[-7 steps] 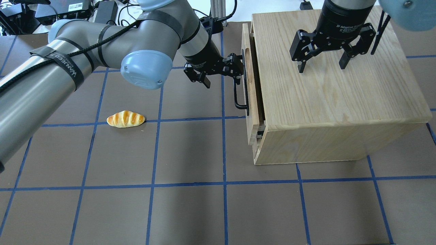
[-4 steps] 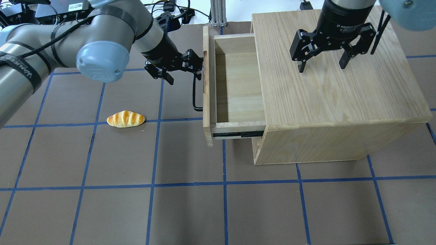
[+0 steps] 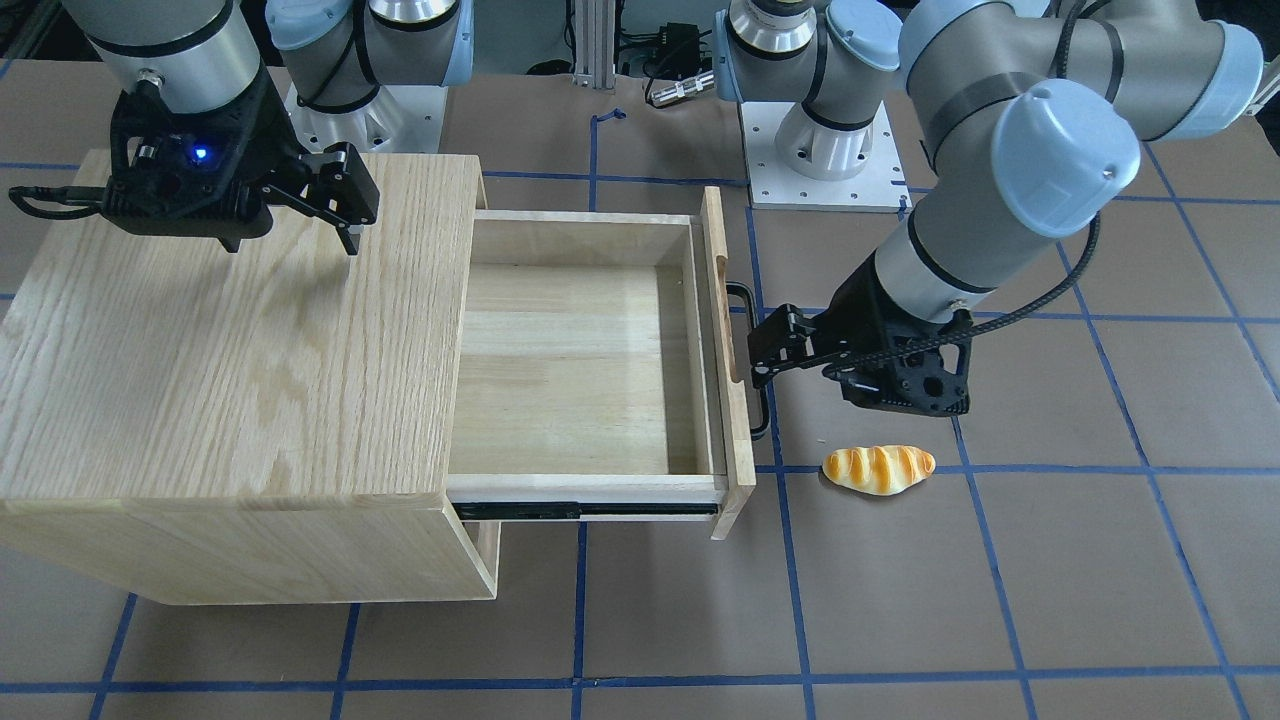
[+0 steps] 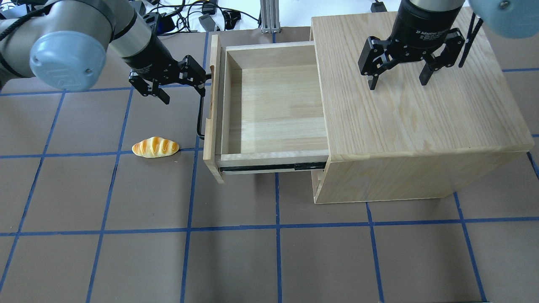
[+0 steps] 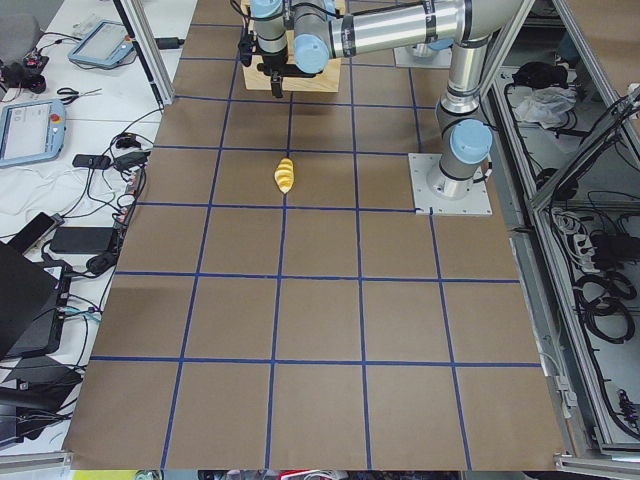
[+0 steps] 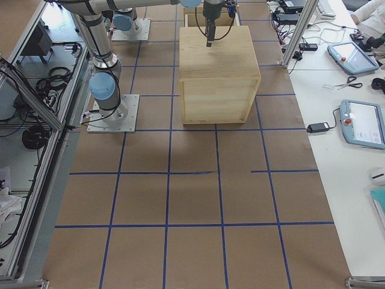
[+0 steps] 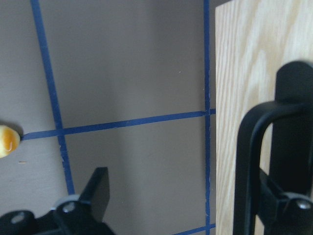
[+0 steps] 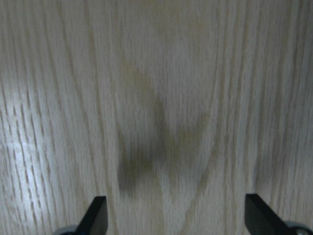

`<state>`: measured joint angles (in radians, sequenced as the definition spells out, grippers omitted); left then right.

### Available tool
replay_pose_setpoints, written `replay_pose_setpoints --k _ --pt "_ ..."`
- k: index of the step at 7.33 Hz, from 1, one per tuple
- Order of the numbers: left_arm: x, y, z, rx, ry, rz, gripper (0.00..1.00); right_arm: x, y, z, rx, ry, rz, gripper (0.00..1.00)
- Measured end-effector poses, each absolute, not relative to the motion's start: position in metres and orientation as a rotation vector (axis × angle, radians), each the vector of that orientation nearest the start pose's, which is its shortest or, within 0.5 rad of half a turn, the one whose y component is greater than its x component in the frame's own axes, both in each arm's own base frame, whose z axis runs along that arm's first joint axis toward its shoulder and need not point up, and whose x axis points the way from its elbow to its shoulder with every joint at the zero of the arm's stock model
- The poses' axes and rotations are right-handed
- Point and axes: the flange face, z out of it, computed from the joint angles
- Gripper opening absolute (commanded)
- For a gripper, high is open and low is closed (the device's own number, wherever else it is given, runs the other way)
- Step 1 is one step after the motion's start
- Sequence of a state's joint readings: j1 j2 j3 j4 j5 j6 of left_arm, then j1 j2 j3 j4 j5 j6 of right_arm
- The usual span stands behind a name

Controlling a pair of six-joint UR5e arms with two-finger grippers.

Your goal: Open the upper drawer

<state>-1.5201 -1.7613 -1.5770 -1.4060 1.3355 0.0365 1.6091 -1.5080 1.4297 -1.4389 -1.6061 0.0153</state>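
The upper drawer [image 4: 278, 105] stands pulled far out of the oak cabinet [image 4: 412, 118], its pale plank inside [image 3: 580, 370] bare. My left gripper [image 4: 184, 90] is open at the drawer front. One of its fingers [image 7: 293, 147] sits hooked between the black bar handle [image 7: 249, 161] and the front panel [image 4: 210, 105]; the other finger [image 7: 95, 191] hangs free over the mat. In the front-facing view the left gripper [image 3: 775, 350] is beside the handle [image 3: 750, 300]. My right gripper [image 4: 396, 82] is open and empty just above the cabinet top [image 8: 166, 98].
A toy bread roll [image 4: 155, 147] lies on the brown mat left of the drawer front, close below my left gripper; it also shows in the front-facing view [image 3: 878, 468]. The lower drawer's edge [image 4: 316, 185] is shut under the open one. Cables and electronics [image 4: 185, 17] lie beyond the far table edge.
The drawer has slid from nearly shut to far out, leftward in the overhead view. My left gripper moved left with the handle. The right gripper has not moved.
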Motion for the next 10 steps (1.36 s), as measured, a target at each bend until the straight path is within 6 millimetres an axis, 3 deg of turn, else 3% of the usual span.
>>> replay_pose_setpoints --k 3,6,8,10 --pt "-0.103 -0.558 0.429 -0.068 3.334 0.02 1.0 0.149 -0.507 0.512 -0.04 3.177 0.084 1.0" --pt "-0.104 -0.511 0.504 -0.058 3.236 -0.038 1.0 0.149 -0.506 0.512 -0.038 3.177 0.085 1.0" --pt "-0.101 -0.487 0.512 -0.107 3.174 -0.047 1.0 0.149 -0.507 0.513 -0.038 3.177 0.084 1.0" --pt "-0.098 -0.491 0.51 -0.125 3.14 -0.114 1.0 0.149 -0.507 0.512 -0.038 3.177 0.085 1.0"
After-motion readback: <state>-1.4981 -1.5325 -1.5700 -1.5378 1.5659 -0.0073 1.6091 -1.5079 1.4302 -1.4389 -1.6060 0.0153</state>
